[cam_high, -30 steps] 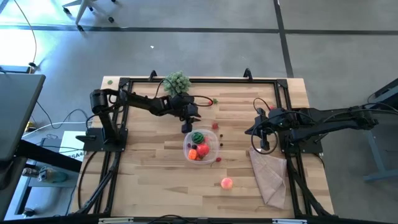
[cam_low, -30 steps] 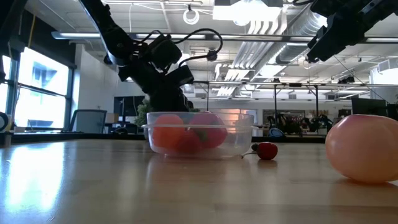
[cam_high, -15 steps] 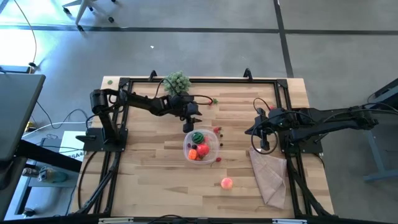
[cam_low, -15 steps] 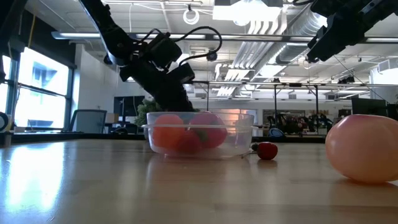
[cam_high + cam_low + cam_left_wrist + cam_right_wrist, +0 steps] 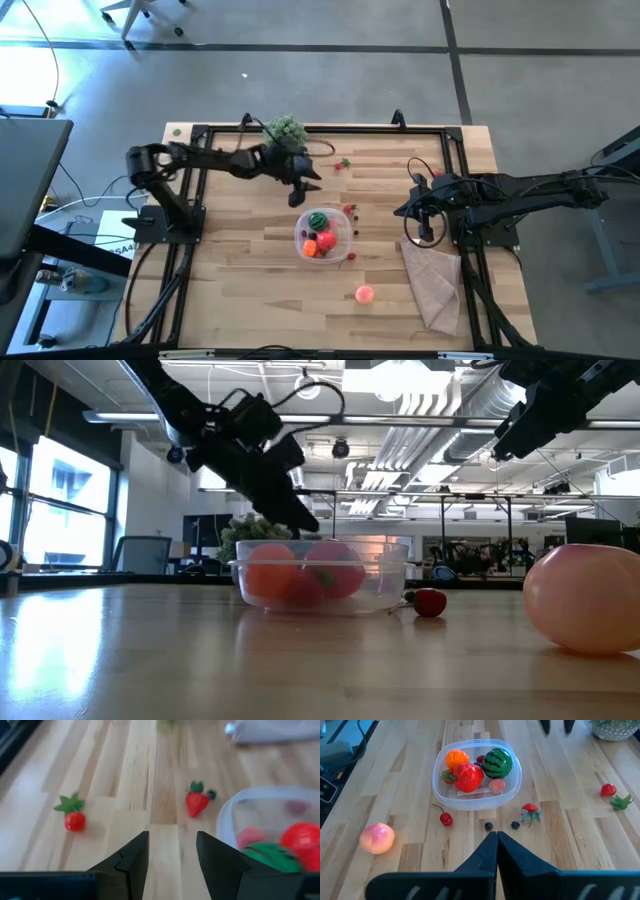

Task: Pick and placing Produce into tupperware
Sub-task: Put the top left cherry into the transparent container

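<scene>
Pale wooden desk (image 5: 240,270) under ceiling pipes carries the tupperware (image 5: 324,237) mid-surface; above it the left gripper (image 5: 303,196) hangs narrowly parted, empty; right gripper (image 5: 496,842) pinched closed.

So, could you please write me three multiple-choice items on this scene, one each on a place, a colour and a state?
1. Where does the pink peach lie?
A. inside the tupperware
B. on the table, outside the tupperware
C. on the tan cloth

2. What colour is the striped round piece in the tupperware?
A. green
B. blue
C. yellow

3. How does the right claw stand?
A. wide open
B. shut on a strawberry
C. shut, holding nothing

Answers:
1 B: the peach sits on bare wood, apart from the container.
2 A: the watermelon is dark green with stripes.
3 C: in the right wrist view its fingers meet with nothing between them.
</scene>
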Controlling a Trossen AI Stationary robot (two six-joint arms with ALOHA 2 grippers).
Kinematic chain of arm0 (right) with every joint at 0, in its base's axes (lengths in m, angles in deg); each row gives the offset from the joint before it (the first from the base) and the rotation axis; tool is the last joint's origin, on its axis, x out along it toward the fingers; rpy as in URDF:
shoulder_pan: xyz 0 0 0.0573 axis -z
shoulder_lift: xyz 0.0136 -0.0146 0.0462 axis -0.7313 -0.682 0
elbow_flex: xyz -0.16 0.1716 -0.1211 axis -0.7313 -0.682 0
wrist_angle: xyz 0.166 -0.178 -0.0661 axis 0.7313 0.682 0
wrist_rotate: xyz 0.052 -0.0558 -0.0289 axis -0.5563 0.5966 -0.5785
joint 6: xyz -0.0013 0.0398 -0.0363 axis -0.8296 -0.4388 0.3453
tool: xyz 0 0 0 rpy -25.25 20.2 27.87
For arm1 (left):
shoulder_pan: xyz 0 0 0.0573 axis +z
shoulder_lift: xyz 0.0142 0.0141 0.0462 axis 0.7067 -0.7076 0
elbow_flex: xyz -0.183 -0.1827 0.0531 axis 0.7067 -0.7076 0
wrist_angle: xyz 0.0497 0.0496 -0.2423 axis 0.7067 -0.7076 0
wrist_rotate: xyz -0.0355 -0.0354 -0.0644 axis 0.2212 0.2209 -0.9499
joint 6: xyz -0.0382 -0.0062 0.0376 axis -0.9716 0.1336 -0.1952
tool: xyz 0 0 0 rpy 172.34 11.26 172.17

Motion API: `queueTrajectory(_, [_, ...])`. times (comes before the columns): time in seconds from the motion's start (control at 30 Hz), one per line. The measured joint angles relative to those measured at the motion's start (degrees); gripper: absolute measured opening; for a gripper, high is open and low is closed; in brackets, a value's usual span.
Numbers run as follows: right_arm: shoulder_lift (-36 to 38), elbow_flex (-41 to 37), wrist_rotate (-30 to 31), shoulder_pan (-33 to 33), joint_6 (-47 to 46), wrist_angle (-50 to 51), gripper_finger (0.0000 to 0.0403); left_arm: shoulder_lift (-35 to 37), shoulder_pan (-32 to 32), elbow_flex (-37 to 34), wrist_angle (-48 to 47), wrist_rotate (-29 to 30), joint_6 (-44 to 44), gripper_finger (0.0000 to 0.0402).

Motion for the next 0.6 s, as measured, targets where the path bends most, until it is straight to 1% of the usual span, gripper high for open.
queueTrajectory(0.1, [0.0, 0.0, 0.0, 0.0, 0.0, 0.0, 0.0, 4.5, 2.2, 0.0, -3.5, -4.1, -0.2, 0.014])
queueTrajectory(0.27, [0.0, 0.0, 0.0, 0.0, 0.0, 0.0, 0.0, 11.8, 4.9, 0.0, -12.0, -4.6, 0.1, 0.0112])
queueTrajectory(0.37, [0.0, 0.0, 0.0, 0.0, 0.0, 0.0, 0.0, 16.2, 5.5, 0.0, -16.7, -4.5, 0.5, 0.0095])
queueTrajectory(0.43, [0.0, 0.0, 0.0, 0.0, 0.0, 0.0, 0.0, 19.0, 5.4, 0.0, -19.4, -3.0, 0.9, 0.0086])
queueTrajectory(0.53, [0.0, 0.0, 0.0, 0.0, 0.0, 0.0, 0.0, 23.0, 5.2, 0.0, -22.8, 1.6, 0.9, 0.0073])
queueTrajectory(0.6, [0.0, 0.0, 0.0, 0.0, 0.0, 0.0, 0.0, 25.3, 5.3, -0.5, -24.2, 2.5, 0.8, 0.0066])
